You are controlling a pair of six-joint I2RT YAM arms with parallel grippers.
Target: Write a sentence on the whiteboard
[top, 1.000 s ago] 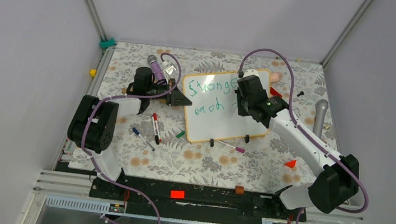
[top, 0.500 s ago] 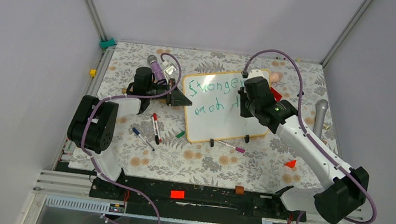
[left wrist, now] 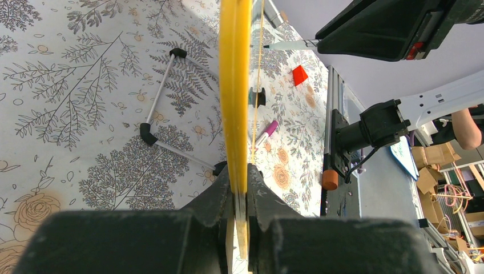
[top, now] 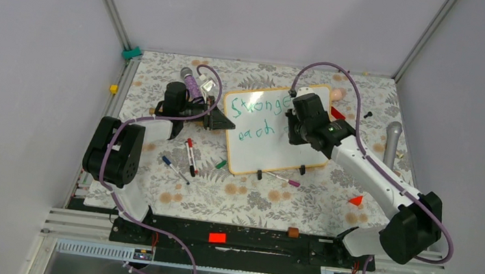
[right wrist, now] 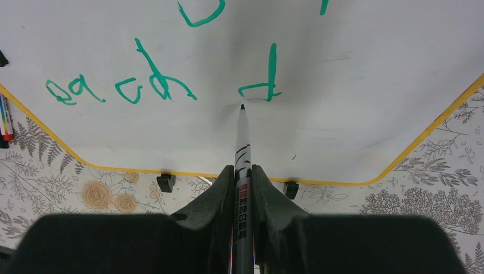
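Note:
The whiteboard (top: 272, 153) stands tilted at mid-table, its frame edge (left wrist: 234, 85) running yellow up the left wrist view. My left gripper (top: 218, 122) (left wrist: 241, 194) is shut on that left edge. The sentence (top: 262, 106) is in green: "Stronge" shows on the upper line and "each" (right wrist: 121, 87) on the lower, then an unfinished letter (right wrist: 267, 80). My right gripper (top: 293, 133) (right wrist: 243, 171) is shut on a grey marker (right wrist: 242, 142). Its tip meets the board just below that letter. The right arm hides the end of the upper line.
Loose markers (top: 190, 156) and a green cap (top: 221, 164) lie left of the board, and a pink marker (top: 288, 180) lies in front of it. A red triangle (top: 356, 200) and a grey microphone (top: 392, 142) are at the right, a purple object (top: 193, 83) at the back left.
My right gripper swung right with the marker, then came back left over the lower line. A new green stroke now stands after "each". The left gripper has not moved.

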